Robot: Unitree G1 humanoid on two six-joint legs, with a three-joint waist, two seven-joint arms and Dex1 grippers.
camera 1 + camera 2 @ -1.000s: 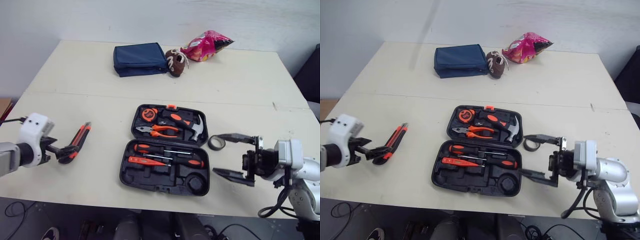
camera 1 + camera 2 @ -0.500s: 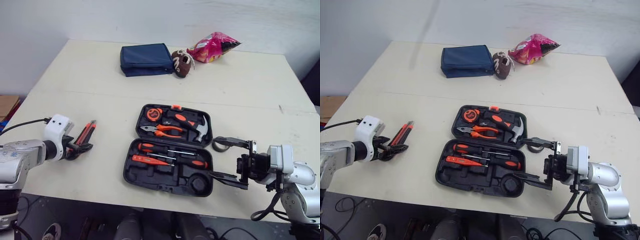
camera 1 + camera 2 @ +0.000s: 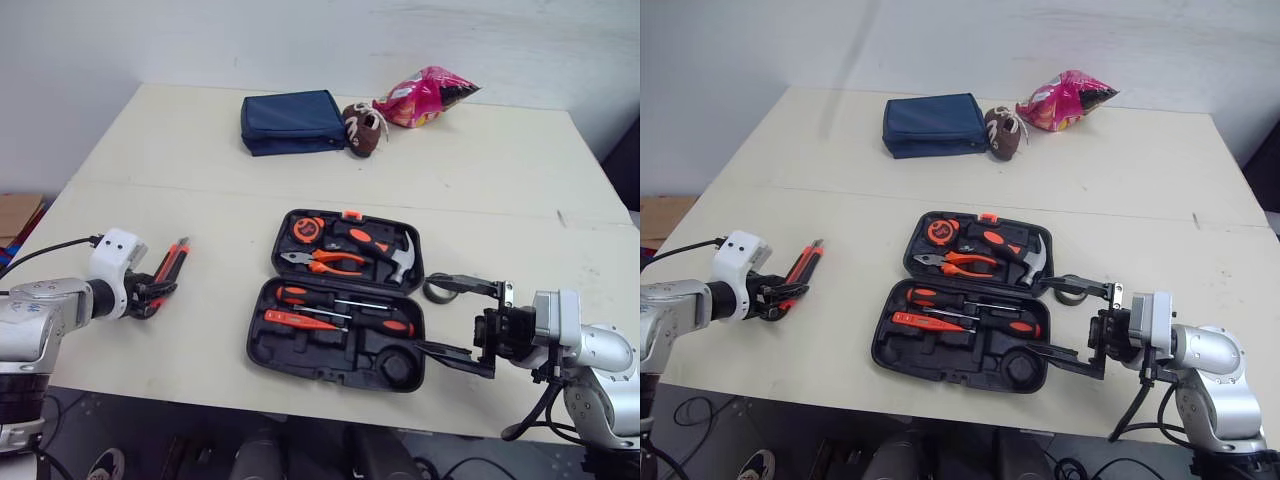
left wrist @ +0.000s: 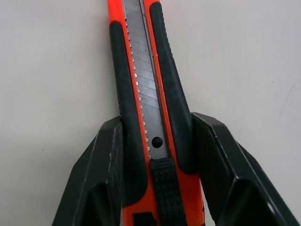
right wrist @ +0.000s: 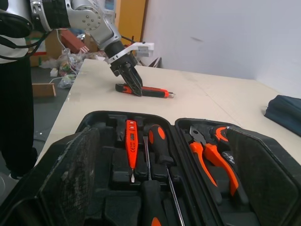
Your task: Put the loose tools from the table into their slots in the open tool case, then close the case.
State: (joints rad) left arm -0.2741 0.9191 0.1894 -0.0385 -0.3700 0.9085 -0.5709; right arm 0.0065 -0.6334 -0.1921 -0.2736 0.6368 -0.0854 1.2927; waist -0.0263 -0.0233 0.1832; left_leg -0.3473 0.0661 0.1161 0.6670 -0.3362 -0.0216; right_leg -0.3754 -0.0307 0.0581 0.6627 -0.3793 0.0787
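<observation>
Two items lie loose: utility knife (image 4: 141, 70), apparently clamped by left gripper (image 4: 157, 123); tape roll (image 3: 434, 296) beside the splayed right gripper (image 3: 428, 314); case (image 3: 290, 352) unclosed.

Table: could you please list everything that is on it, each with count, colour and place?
table: 1, cream, under everything
tool case: 1, black, open, centre front
hammer: 1, black-orange handle, case's far half
pliers: 1, orange, far half
tape measure: 1, orange, far half's left corner
screwdrivers: 2, orange-black, near half
tester: 1, orange, near half
knife: 1, orange-black, left of case
tape roll: 1, dark, right of case
pouch: 1, navy, far side
shoe: 1, brown, beside pouch
snack bag: 1, pink, right of shoe
left gripper: 1, black, shut on knife
right gripper: 1, black, open, at case's right edge
</observation>
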